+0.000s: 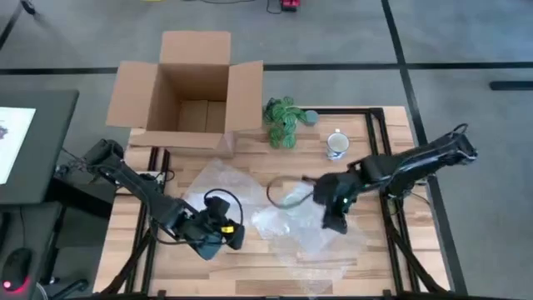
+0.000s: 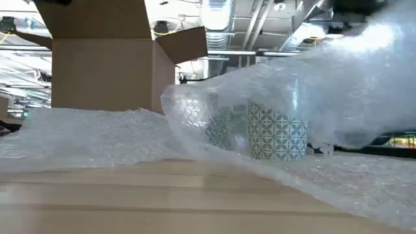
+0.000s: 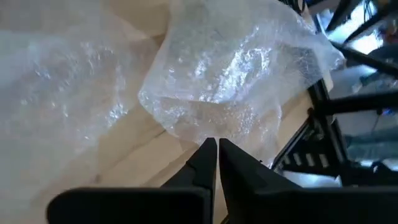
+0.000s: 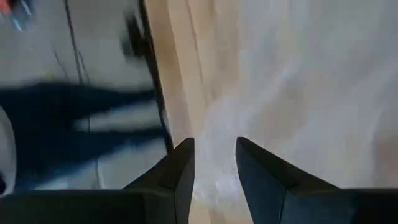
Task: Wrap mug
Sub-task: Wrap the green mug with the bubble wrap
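Mug [image 1: 336, 145]: white with teal pattern, upright on worktop [image 1: 250, 271] far edge, beside plant [image 1: 285, 122], unwrapped.
Bubble wrap [image 1: 287, 212]: clear sheet spread mid-worktop.
Right gripper [image 1: 335, 222]: over the wrap, well apart from mug, fingers slightly apart.
Left gripper [image 1: 235, 236]: near worktop's front left, fingers together.
Box [image 1: 190, 92]: open cardboard, behind.

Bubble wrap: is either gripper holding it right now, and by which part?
No. The left gripper, jaws shut, is above the bubble wrap edge. The right gripper, jaws open, holds nothing visible.
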Controlling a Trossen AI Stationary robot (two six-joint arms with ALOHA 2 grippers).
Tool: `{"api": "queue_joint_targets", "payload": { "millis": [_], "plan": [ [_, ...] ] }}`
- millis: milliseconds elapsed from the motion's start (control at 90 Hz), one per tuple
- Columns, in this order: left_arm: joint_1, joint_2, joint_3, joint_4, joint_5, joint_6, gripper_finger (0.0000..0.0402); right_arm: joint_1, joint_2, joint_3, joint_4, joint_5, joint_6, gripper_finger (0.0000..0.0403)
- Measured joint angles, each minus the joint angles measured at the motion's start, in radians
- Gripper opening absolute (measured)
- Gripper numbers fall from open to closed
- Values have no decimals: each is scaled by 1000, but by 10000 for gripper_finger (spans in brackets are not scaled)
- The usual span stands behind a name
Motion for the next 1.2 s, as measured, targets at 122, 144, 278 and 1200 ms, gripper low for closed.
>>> {"api": "queue_joint_targets", "payload": {
  "millis": [122, 144, 278, 1200],
  "plan": [
    [8, -1, 0, -17, 6, 54, 0, -24, 18, 8, 173, 12, -19, 107],
    [10, -1, 0, -20, 10, 67, 0, -28, 24, 8, 184, 1, -10, 107],
    [23, -1, 0, -21, 44, 149, 0, -26, 70, 6, 142, 99, 14, 107],
    [55, 0, 0, -26, 164, 369, 0, -63, 644, 385, -304, 275, 44, 1]
  ]
}}
